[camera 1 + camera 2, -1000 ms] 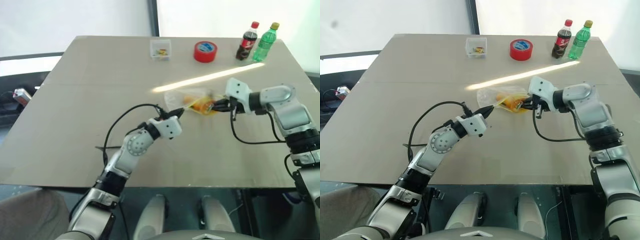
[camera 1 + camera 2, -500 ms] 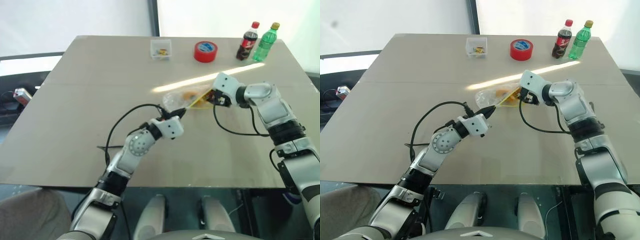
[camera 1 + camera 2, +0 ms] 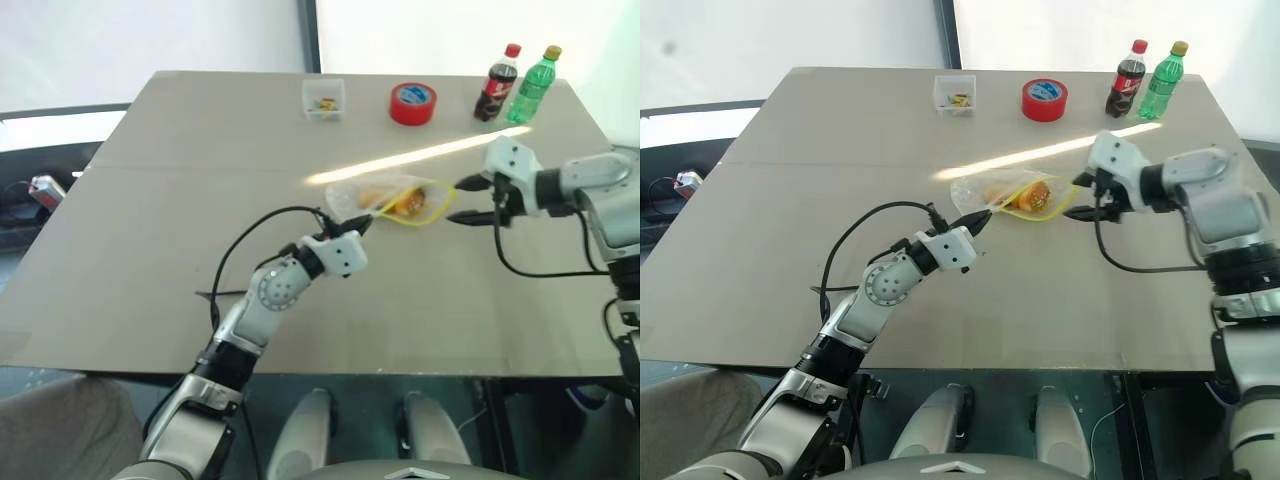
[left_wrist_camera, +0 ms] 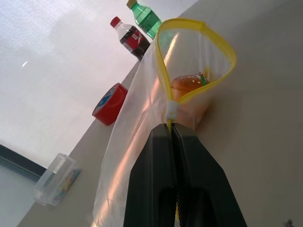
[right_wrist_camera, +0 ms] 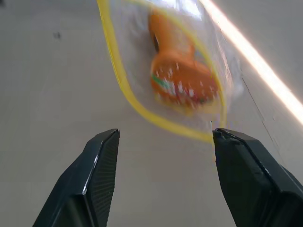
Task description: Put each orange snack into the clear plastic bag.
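Mid-worktop: left tool (image 4: 171,130) clamped on the clear plastic bag (image 3: 385,198) at its yellow zip strip; orange snacks (image 5: 182,85) inside. Right tool (image 3: 469,200) spread apart, empty, just beside the mouth. Best to withdraw it clear without snagging the rim.

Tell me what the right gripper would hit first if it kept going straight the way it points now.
Most likely the yellow zip rim of the clear plastic bag, with an orange snack just behind it. The right gripper is open and aimed at the bag's mouth; the exact height is hard to judge.
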Controlling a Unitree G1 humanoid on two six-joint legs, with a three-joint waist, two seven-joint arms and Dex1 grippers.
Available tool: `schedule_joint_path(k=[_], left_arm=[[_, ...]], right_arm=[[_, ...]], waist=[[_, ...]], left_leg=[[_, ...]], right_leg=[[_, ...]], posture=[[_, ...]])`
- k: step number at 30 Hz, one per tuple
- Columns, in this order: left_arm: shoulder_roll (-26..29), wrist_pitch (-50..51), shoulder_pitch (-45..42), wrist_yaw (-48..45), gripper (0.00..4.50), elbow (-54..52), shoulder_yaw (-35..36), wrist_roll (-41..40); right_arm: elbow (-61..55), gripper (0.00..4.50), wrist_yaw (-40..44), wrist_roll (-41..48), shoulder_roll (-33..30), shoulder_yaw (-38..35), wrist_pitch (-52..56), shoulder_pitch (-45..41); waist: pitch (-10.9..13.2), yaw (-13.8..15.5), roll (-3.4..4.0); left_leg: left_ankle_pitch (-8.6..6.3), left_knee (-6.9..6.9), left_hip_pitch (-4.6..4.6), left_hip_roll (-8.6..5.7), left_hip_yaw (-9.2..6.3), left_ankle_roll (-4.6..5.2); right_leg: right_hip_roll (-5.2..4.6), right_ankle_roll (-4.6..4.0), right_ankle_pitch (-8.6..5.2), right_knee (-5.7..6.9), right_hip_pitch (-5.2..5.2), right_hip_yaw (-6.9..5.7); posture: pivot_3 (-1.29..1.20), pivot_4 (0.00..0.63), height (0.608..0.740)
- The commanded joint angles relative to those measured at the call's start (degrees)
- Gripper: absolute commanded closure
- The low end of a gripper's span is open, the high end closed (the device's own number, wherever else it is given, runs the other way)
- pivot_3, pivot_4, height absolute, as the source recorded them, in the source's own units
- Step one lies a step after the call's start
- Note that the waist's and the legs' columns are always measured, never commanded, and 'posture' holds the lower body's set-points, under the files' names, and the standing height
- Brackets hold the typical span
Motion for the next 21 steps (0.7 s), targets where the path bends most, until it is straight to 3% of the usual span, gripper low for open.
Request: schedule_joint_path(k=[1,6,13,16,19,21], left_arm=[[-0.3,-0.6,0.0,0.7,4.5,-1.2,0.3,-0.5],[-0.1,-0.6,0.0,0.6,4.5,-1.1,0.5,-0.6],[0.0,-0.4,-0.3,0.4,4.5,-1.5,0.8,-0.7],[0.2,-0.4,-0.3,0.3,4.5,-1.5,0.8,-0.8],[0.2,-0.4,-0.3,0.3,4.5,-1.4,0.8,-0.9],[0.1,-0.3,-0.6,0.2,4.5,-1.4,0.8,-0.9]], right_arm=[[6.0,1.31,-6.9,-5.7,1.5,1.6,-8.2,-1.6],[12.1,1.31,-15.5,-10.6,6.8,2.7,-15.7,-3.7],[16.7,1.54,-17.9,-12.1,10.1,2.6,-20.9,-6.3],[16.5,2.73,-17.3,-11.9,10.3,2.5,-21.5,-6.3],[16.2,4.27,-16.9,-11.8,10.4,2.4,-21.6,-6.1],[16.3,4.4,-16.9,-11.8,10.5,2.3,-21.6,-6.3]], waist=[[0.0,-0.3,0.0],[0.0,-1.1,0.01],[0.0,-0.8,0.02],[0.0,-0.9,0.02],[0.0,-0.9,0.02],[0.0,-0.9,0.02]], left_leg=[[0.0,0.0,0.03,0.01,0.04,0.0],[0.01,-0.01,0.03,0.04,0.05,-0.01],[0.01,-0.01,-0.01,0.0,-0.01,-0.01],[0.0,-0.01,-0.01,0.0,0.0,-0.01],[0.01,-0.01,-0.01,0.0,-0.01,-0.01],[0.01,-0.01,-0.01,0.0,0.0,-0.01]], right_leg=[[0.0,0.0,0.0,0.01,0.0,0.03],[0.01,0.0,0.0,0.05,-0.03,0.05],[0.0,0.0,0.0,0.03,-0.03,0.03],[0.0,0.0,0.01,0.02,-0.03,0.04],[0.01,0.0,0.01,0.03,-0.03,0.04],[0.01,-0.01,0.01,0.03,-0.03,0.04]], posture=[[0.0,0.15,0.74],[0.0,0.15,0.74],[0.0,0.15,0.74],[0.0,0.15,0.74],[0.0,0.15,0.74],[0.0,0.15,0.74]])
